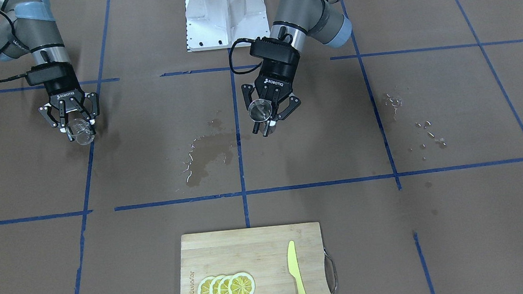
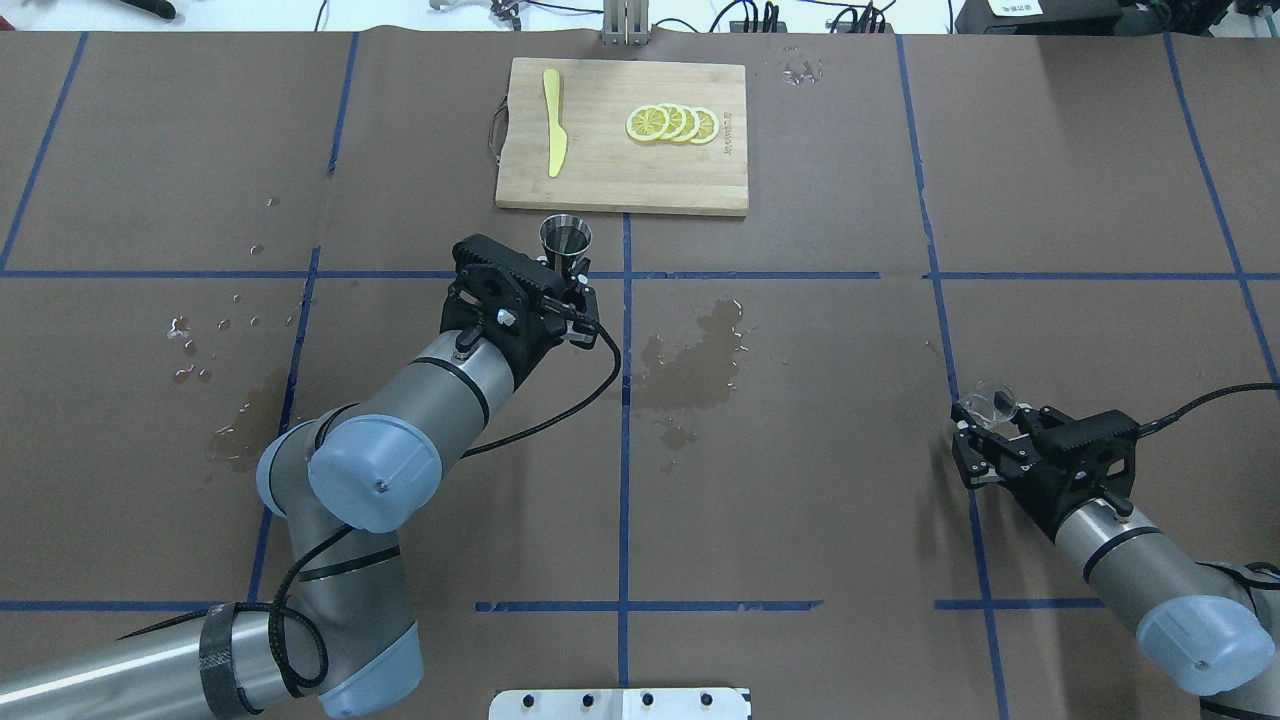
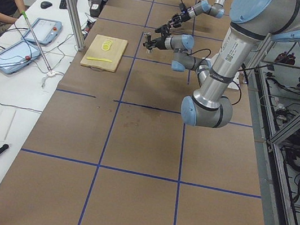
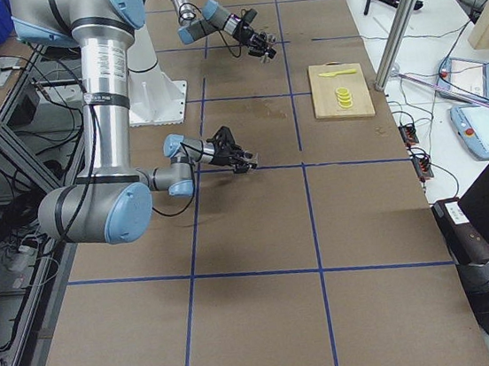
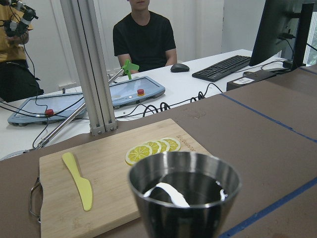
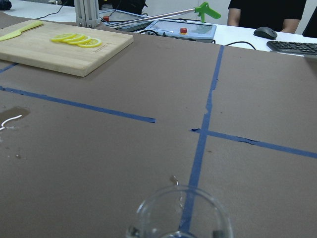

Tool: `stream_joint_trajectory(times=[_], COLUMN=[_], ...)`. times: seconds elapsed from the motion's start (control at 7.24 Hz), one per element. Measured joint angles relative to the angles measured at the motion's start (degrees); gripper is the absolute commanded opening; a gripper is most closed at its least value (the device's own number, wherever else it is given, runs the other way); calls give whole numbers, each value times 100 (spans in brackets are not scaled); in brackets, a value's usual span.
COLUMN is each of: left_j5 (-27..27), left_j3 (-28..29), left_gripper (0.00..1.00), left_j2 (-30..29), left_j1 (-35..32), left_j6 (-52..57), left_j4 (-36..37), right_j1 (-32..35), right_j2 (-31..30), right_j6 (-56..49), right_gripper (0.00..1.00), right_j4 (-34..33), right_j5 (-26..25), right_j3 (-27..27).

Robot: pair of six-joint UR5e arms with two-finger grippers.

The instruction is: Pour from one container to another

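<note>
Pinches jigger (image 1: pixel 259 110) upright at left tool (image 1: pixel 266 120) tips (liquid inside); clamps cup (image 1: pixel 81 134) in right tool (image 1: pixel 77 127), well apart from the left.

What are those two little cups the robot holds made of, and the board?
The jigger in the left pincer looks like polished metal, probably steel: grey with a mirror sheen. The clear cup in the right pincer is see-through, glass or plastic; I cannot tell which. The cutting board looks like pale bamboo or wood, showing grain strips.
</note>
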Motion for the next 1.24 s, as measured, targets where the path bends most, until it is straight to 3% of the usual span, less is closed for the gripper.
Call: stream_joint_trajectory(times=[0.41, 0.83, 0.97, 1.24], left_j5=[-318, -650, -843, -1266], left_j3=[7, 5, 9, 81], left_gripper=[0, 0, 0, 0], left_j2=[-2, -64, -120, -228], left_j1=[11, 12, 9, 2], left_j6=[240, 575, 590, 591], left_j4=[-16, -47, -54, -374], right_j1=[466, 1206, 1377, 1653], right_j2=[318, 945, 1231, 1740], right_j6=[-1320, -1847, -2003, -2430], right_gripper=[0, 0, 0, 0], right_j4=[-96, -379, -846, -2473], right_j5=[505, 1960, 2291, 2692], right_j3=[384, 562, 733, 1461])
